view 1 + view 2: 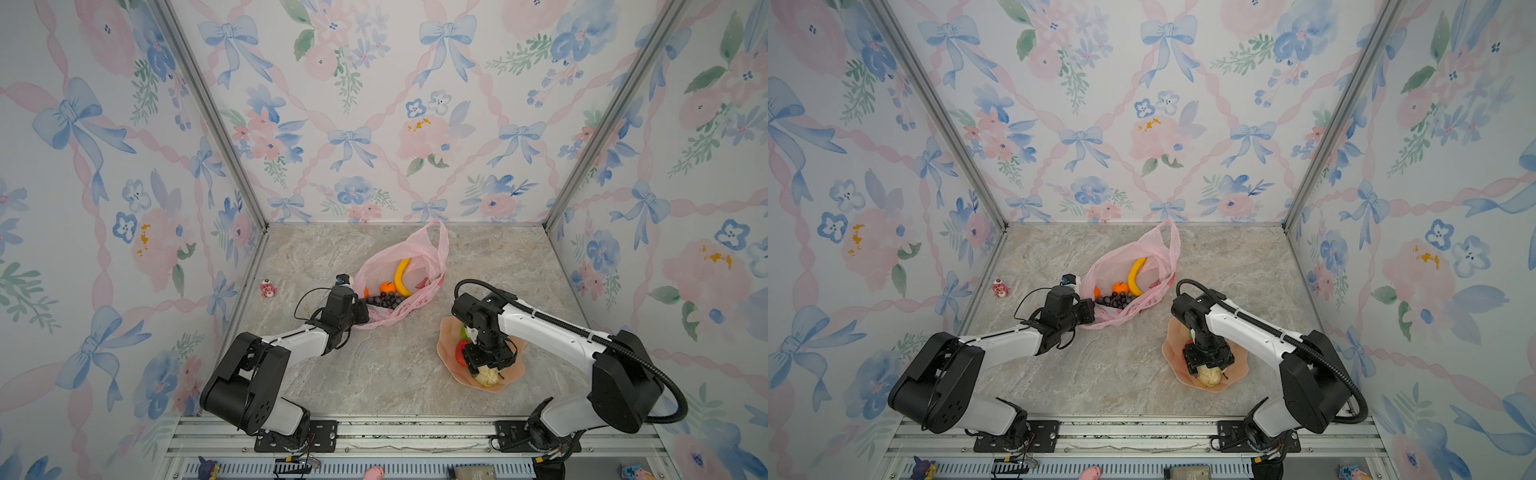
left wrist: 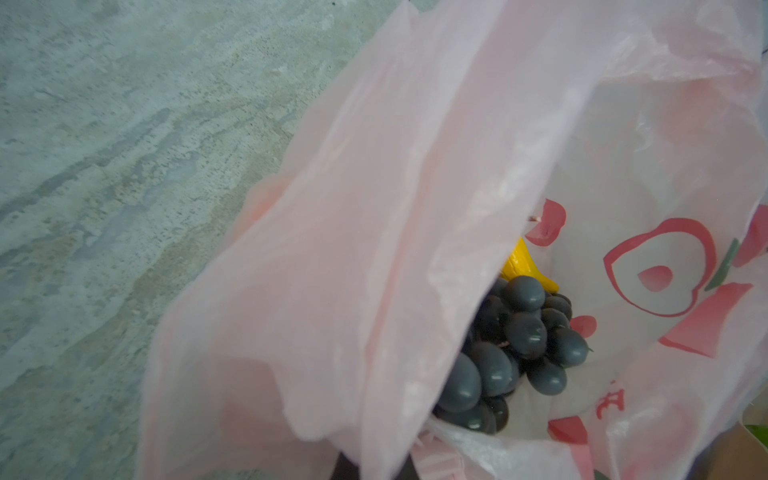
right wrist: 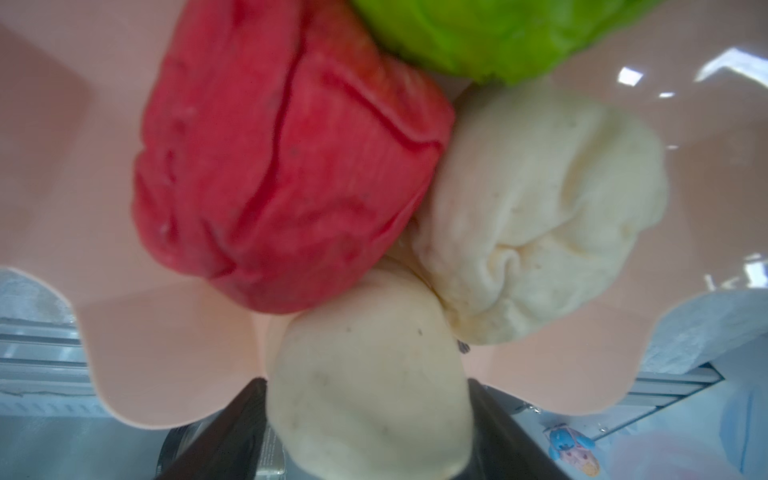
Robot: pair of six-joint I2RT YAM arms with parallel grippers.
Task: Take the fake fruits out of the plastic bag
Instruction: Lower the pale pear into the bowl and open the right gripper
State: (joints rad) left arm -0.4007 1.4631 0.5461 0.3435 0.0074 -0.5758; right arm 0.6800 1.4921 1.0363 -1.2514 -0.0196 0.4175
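Left gripper (image 1: 365,311) pinches plastic bag (image 1: 419,257) rim, its red lettering (image 2: 610,405) unreadable; right gripper (image 3: 368,415) flanks pear (image 3: 361,353) on plate (image 3: 124,332), grip unclear

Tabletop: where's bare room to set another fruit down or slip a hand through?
Bare marble lies between the plastic bag, the plate and the front rail, and along the back wall right of the bag. Crowded: the plate, filled with fruits under the right end effector.

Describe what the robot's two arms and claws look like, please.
The left arm and right arm have smooth white shells linked by bulky, rounded black joints. The left claw and right claw are black and boxy. A ribbed black hose runs along the right arm, and thin black wires loop near the left wrist.
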